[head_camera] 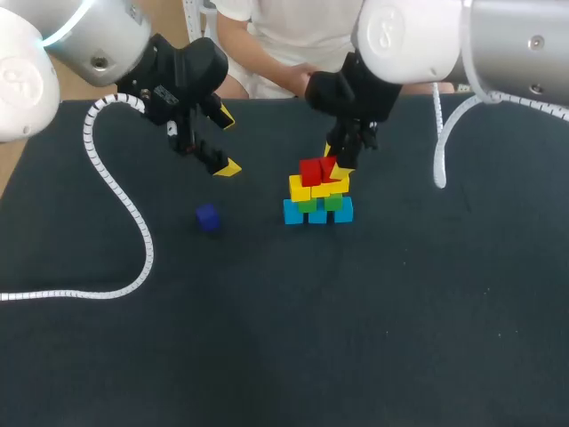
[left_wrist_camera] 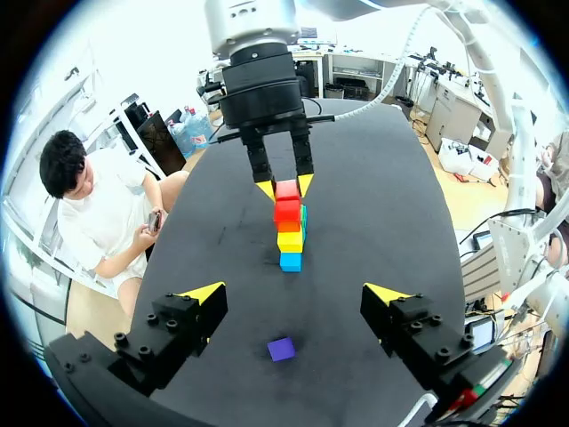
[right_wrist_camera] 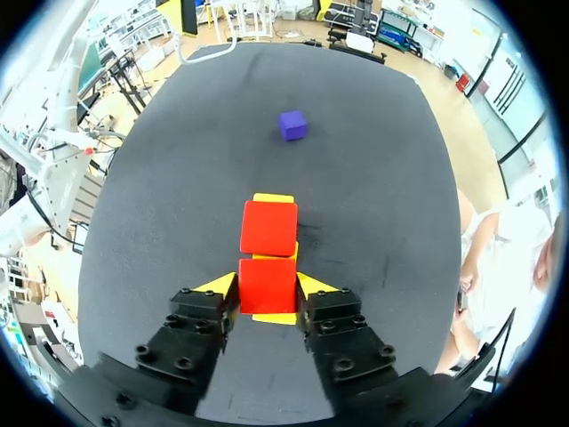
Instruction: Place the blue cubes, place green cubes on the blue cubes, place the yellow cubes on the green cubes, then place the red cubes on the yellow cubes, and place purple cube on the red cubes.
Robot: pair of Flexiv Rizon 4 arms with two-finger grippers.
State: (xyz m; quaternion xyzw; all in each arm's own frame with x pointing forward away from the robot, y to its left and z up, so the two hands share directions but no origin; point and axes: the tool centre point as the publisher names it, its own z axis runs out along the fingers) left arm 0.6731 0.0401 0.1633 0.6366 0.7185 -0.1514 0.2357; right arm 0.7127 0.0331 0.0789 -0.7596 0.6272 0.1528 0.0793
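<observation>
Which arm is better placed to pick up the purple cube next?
Left. The left gripper, open, hangs near the purple cube; the right gripper is opening around a red cube on the stack.

My dark table (head_camera: 373, 338) and what rests straight on it

The top is a flat, matte, near-black sheet that runs from edge to edge under both my arms. A little past its middle, toward my right side, the blue cubes (head_camera: 318, 214) sit in a short row, side by side and flat on the surface. The purple cube (head_camera: 207, 218) lies alone on the bare top to their left, well apart from them. On my left side a white ribbed cable (head_camera: 133, 222) curls down above the table, bends, and trails off toward the left edge.
</observation>
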